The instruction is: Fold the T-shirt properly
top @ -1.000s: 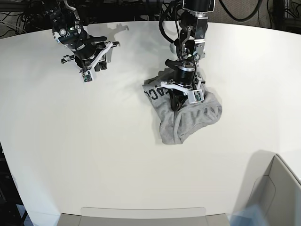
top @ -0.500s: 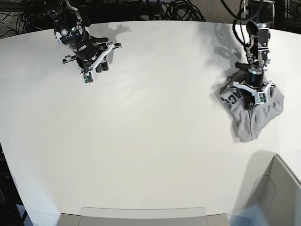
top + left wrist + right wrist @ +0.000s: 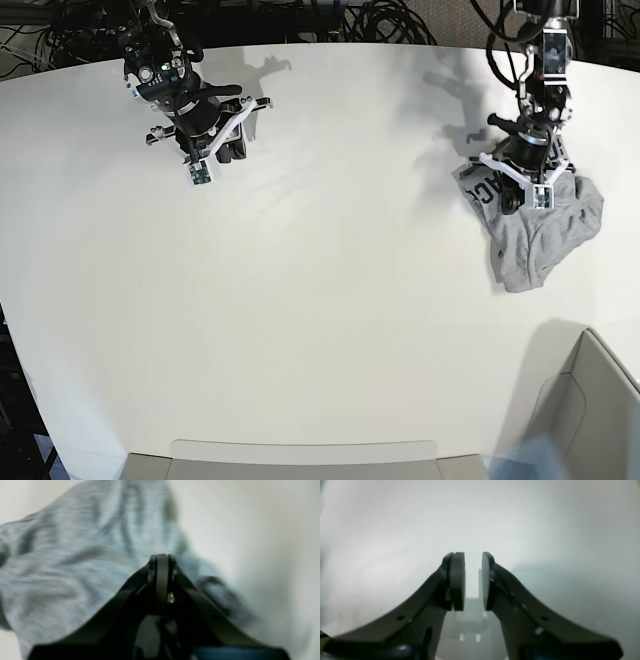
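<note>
Now T-shirt [image 3: 545,225] under left fingers [image 3: 162,572].

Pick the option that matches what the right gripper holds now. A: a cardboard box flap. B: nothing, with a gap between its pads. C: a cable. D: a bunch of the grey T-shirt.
B: in the right wrist view the right gripper has a clear gap between its pads, with only the white table behind it; the T-shirt lies under the other arm.

base: set high, looking down on the whole table [image 3: 300,300].
left wrist: aimed past its closed fingertips, very near the T-shirt [image 3: 75,555], seen at the base view's right.
right wrist: faces bare tabletop.
</note>
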